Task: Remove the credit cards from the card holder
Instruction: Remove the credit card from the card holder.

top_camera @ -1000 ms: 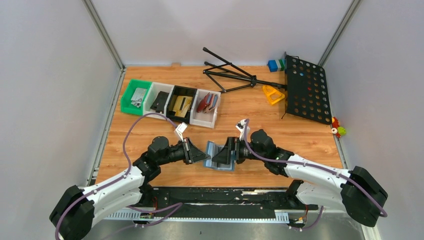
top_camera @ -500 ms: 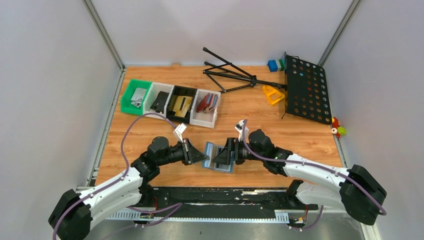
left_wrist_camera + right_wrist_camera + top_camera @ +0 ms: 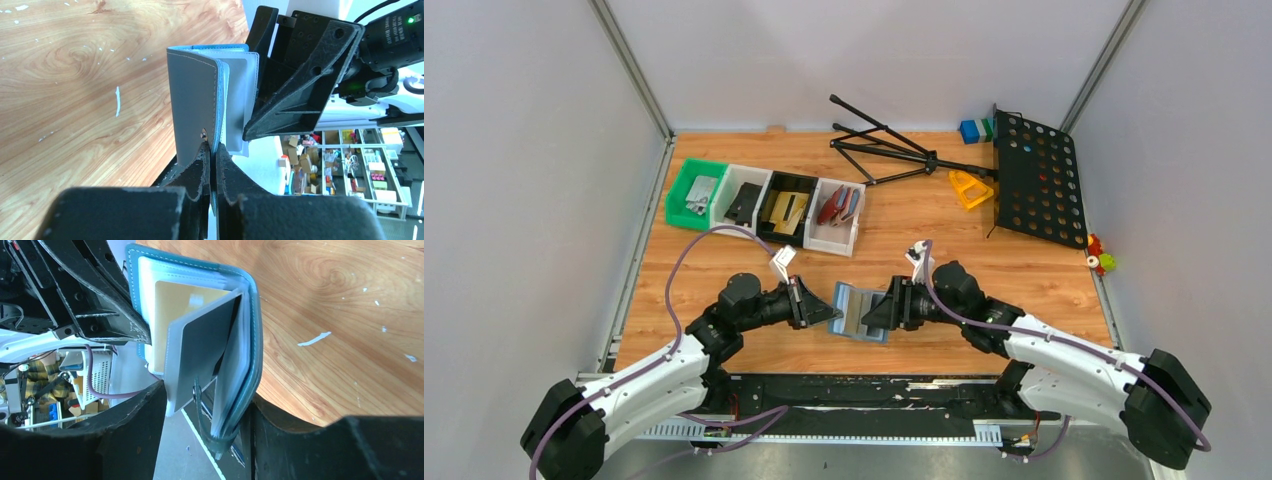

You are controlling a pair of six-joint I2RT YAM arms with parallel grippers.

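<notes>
**Slate-blue wallet caught between two arms, cards not yet out**

Over the near middle of the wooden table [image 3: 924, 230], the card holder [image 3: 859, 312] hangs opened between the two grippers. The left gripper [image 3: 212, 150] is pinched tight on the outer cover, just beside its snap. The right gripper [image 3: 205, 395] stands part-way open, its jaws bracketing the holder's other leaves with no clear pinch showing. A gold-tan card [image 3: 185, 315] sits in its slot on the light-blue inside, and a grey card [image 3: 205, 350] lies in the loose leaf in front of it.

The risk looks plain: these jaws straddle a whole bundle of leaves, not one card, so closing here would likely seize sleeve and card together. A pull could then drag the soft cover out of the left arm's narrow edge grip. Any card that slips free this near the table's front edge could well fall off it.
</notes>
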